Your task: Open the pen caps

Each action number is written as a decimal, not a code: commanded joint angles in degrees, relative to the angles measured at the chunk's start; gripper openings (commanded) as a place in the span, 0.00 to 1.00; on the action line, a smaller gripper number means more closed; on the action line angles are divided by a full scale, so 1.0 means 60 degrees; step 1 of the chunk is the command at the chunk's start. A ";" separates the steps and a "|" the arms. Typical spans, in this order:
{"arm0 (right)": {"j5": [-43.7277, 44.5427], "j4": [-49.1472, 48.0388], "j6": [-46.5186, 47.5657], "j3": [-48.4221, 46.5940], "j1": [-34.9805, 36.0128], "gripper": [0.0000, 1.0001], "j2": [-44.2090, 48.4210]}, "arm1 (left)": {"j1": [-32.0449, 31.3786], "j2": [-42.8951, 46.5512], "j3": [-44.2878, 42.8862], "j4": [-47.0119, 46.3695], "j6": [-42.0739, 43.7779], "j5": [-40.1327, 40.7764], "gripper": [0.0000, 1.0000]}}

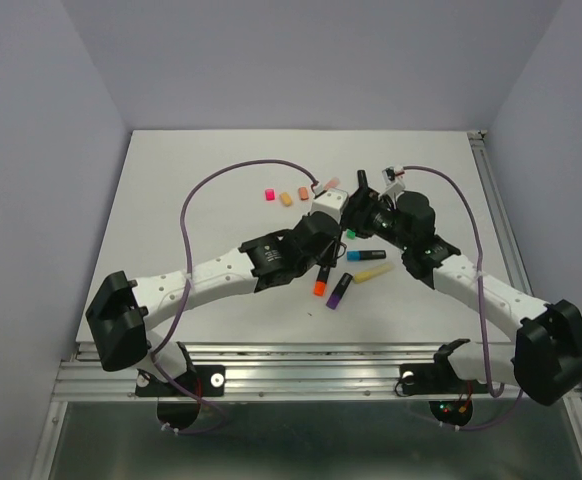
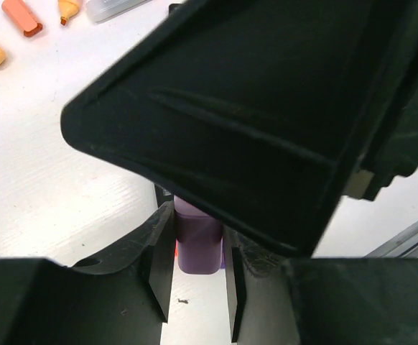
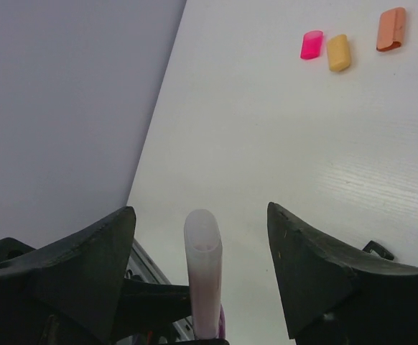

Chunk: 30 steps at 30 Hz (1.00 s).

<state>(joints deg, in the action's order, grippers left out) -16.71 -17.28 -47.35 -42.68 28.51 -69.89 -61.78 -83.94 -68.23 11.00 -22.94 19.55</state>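
Observation:
My left gripper (image 2: 197,223) is shut on a lilac pen (image 2: 198,251), with both fingers pressed on its barrel. In the right wrist view a pale translucent hollow end of that pen (image 3: 203,273) stands upright between the wide-open jaws of my right gripper (image 3: 200,210), touching neither finger. In the top view the two grippers meet at mid-table, left (image 1: 337,214) and right (image 1: 359,203). Loose pink (image 3: 312,44), orange (image 3: 338,52) and peach (image 3: 391,29) caps lie on the table behind them.
Several pens lie near the grippers: an orange-ended black one (image 1: 320,281), a purple one (image 1: 339,290), a yellow one (image 1: 371,272), a blue one (image 1: 366,256) and a green end (image 1: 349,236). The right gripper's black body (image 2: 266,108) fills most of the left wrist view.

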 commanded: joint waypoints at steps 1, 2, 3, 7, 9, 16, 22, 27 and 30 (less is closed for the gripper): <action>0.0323 -0.0579 -0.0003 -0.0753 0.0374 0.71 -0.0187 | -0.0046 0.0265 -0.0113 -0.0399 0.0059 0.0110 0.00; 0.0382 -0.0476 0.0011 -0.0797 0.0418 0.65 -0.0275 | -0.0060 0.0236 -0.0200 -0.0370 0.0044 0.0154 0.00; 0.0528 -0.0388 0.0069 -0.0827 0.0462 0.56 -0.0319 | -0.0060 0.0177 -0.0259 -0.0340 0.0015 0.0300 0.00; 0.1464 0.0475 0.0450 -0.1046 0.0814 0.14 -0.0364 | -0.0060 0.0133 -0.0479 -0.0238 -0.0073 0.0696 0.00; 0.1947 0.0638 0.0727 -0.1178 0.0931 0.01 -0.0334 | -0.0060 0.0104 -0.0538 -0.0208 -0.0059 0.0697 0.00; 0.4670 0.1735 0.1445 -0.2143 0.0946 0.01 -0.0392 | -0.0133 0.0220 0.0280 -0.0091 -0.0643 -0.0254 0.00; 0.5579 0.2249 0.1943 -0.3461 -0.0576 0.01 -0.1446 | -0.0893 0.0908 0.2858 -0.0091 -0.2210 -0.1367 0.00; 0.6345 0.2616 0.2355 -0.4766 -0.1440 0.01 -0.2545 | -0.2037 0.1538 0.3680 -0.0150 -0.3426 -0.1823 0.00; 0.6068 0.2675 0.2457 -0.5205 -0.1865 0.01 -0.2970 | -0.2125 0.1670 0.3856 -0.0150 -0.3705 -0.1999 0.00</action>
<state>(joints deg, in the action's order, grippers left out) 15.70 1.83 -35.53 -68.36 18.50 -87.15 -75.16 -77.87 -44.93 9.74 -40.07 9.30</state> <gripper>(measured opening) 0.235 0.381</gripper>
